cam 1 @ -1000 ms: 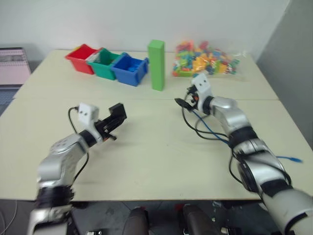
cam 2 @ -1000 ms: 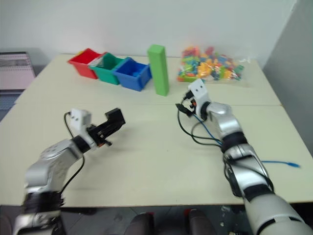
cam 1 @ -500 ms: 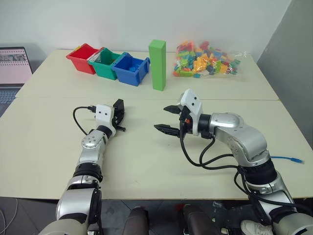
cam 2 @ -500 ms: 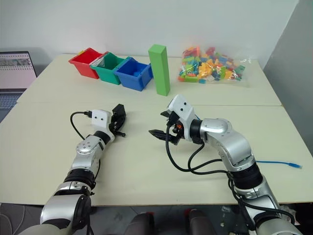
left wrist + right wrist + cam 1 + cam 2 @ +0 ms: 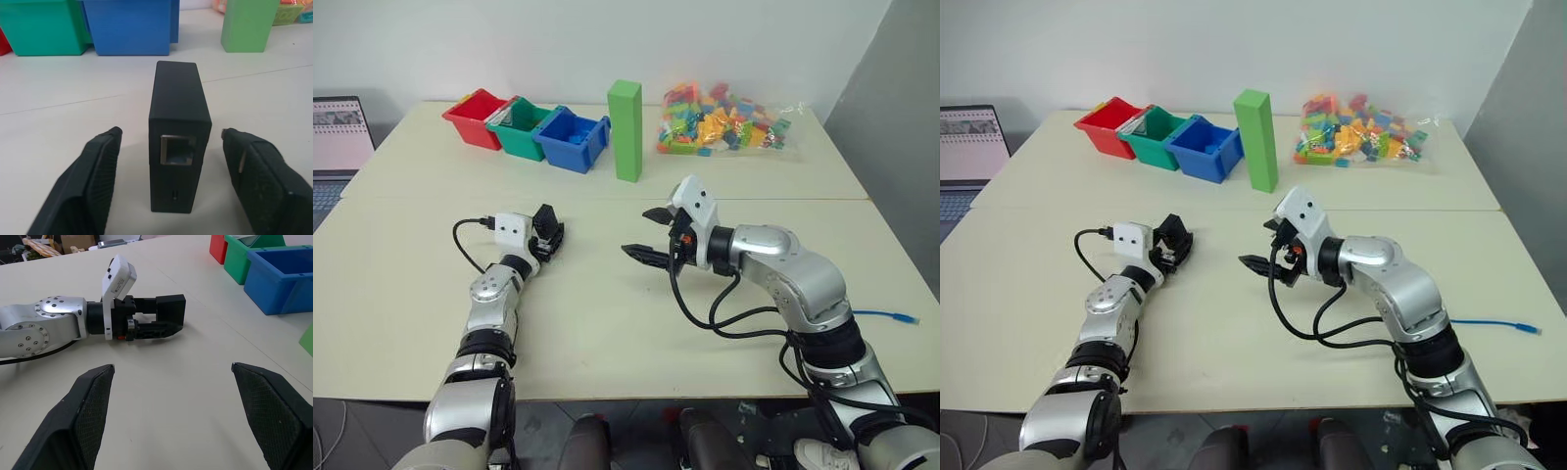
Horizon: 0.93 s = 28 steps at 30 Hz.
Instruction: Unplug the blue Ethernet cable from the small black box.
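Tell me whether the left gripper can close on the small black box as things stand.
Probably yes: the left gripper stands open with the small black box upright between its fingers, and nothing blocks the gaps.

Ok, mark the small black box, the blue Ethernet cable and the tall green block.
small black box (image 5: 179, 107), left wrist view, top face.
blue Ethernet cable (image 5: 1498, 324), right eye view, loose end on table.
tall green block (image 5: 626, 132), left eye view, front face.

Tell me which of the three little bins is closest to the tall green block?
The blue bin. It sits at the end of the row right beside the tall green block, while the green bin is in the middle and the red bin is farthest.
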{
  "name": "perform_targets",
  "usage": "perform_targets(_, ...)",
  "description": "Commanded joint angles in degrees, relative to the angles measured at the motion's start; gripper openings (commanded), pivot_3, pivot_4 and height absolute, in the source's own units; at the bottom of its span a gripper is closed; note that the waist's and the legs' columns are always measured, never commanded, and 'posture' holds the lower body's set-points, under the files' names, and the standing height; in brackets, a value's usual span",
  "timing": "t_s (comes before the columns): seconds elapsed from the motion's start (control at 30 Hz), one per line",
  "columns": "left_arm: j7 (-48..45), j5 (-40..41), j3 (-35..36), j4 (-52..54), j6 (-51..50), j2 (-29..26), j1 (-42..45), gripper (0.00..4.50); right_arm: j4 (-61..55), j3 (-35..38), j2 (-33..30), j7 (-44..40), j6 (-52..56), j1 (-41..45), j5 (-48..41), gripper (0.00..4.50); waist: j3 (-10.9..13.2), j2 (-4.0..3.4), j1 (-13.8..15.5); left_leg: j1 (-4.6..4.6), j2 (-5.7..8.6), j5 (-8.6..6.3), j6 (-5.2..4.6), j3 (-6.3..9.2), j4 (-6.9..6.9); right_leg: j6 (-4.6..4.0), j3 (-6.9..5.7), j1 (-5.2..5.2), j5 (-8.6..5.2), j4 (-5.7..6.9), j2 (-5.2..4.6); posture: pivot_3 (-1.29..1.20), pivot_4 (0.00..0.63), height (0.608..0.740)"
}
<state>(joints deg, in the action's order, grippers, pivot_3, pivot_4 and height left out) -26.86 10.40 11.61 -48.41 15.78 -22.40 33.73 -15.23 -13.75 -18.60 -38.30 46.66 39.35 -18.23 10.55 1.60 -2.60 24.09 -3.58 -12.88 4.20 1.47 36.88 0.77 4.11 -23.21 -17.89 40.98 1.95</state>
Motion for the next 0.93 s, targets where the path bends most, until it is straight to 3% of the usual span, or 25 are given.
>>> perform_targets(0.03, 0.63, 0.03, 0.01, 6.37, -5.0, -0.91, -5.31, 4.17, -1.14, 0.52, 0.35, 0.99, -1.16, -0.17, 0.09, 4.07, 0.0, 0.0, -0.16, 0.0, 0.0, 0.0, 0.0, 0.0, 0.0, 0.0, 0.0, 0.0, 0.0, 0.0, 0.0, 0.0, 0.15, 0.74)
perform_targets(0.17, 2.05, -0.68, -0.42, 19.9, -16.48, -3.21, -12.84, 4.17, -2.47, 0.58, -0.04, 2.45, -1.13, -3.1, 0.58, 4.07, -0.02, 0.01, -0.61, -0.05, -0.02, 0.0, 0.0, 0.0, -0.02, 0.0, 0.02, 0.03, 0.0, 0.01, 0.0, 0.0, 0.15, 0.74)
perform_targets(0.33, -2.08, 4.57, 3.76, 42.5, -26.96, -9.59, -25.72, 4.17, -4.72, 3.54, -2.38, 4.18, -4.29, -10.2, 1.79, 4.07, -0.03, 0.01, -1.32, -0.15, -0.11, 0.0, 0.01, -0.05, -0.14, -0.01, 0.13, 0.05, -0.01, -0.01, -0.09, 0.0, 0.15, 0.74)
perform_targets(0.5, -12.73, 10.99, 7.27, 56.06, -33.57, -18.89, -35.0, 4.17, -1.38, 9.45, -7.45, 1.91, -12.23, -14.66, 1.93, 4.07, 0.01, 0.03, -0.74, -0.16, -0.07, 0.0, 0.01, 0.01, -0.15, 0.27, 0.03, 0.03, -0.19, 0.01, -0.02, 0.0, 0.15, 0.74)
perform_targets(0.7, -19.16, 16.36, 11.81, 61.83, -38.83, -24.92, -38.66, 4.17, -0.56, 13.18, -13.14, -7.96, -12.4, -15.87, -4.55, 4.07, 0.02, 0.03, -0.38, -0.18, -0.03, 0.01, -0.01, -0.05, -0.11, 0.29, 0.07, 0.06, -0.2, -0.06, -0.04, 0.0, 0.15, 0.74)
perform_targets(0.93, -19.35, 18.26, 13.29, 63.62, -43.15, -26.22, -37.57, 4.17, -0.47, 13.89, -16.08, -11.36, -12.17, -16.01, -7.08, 4.07, 0.02, 0.03, -0.44, -0.17, -0.06, 0.0, -0.01, -0.04, -0.14, 0.28, 0.08, 0.04, -0.21, -0.06, -0.01, 0.0, 0.15, 0.74)
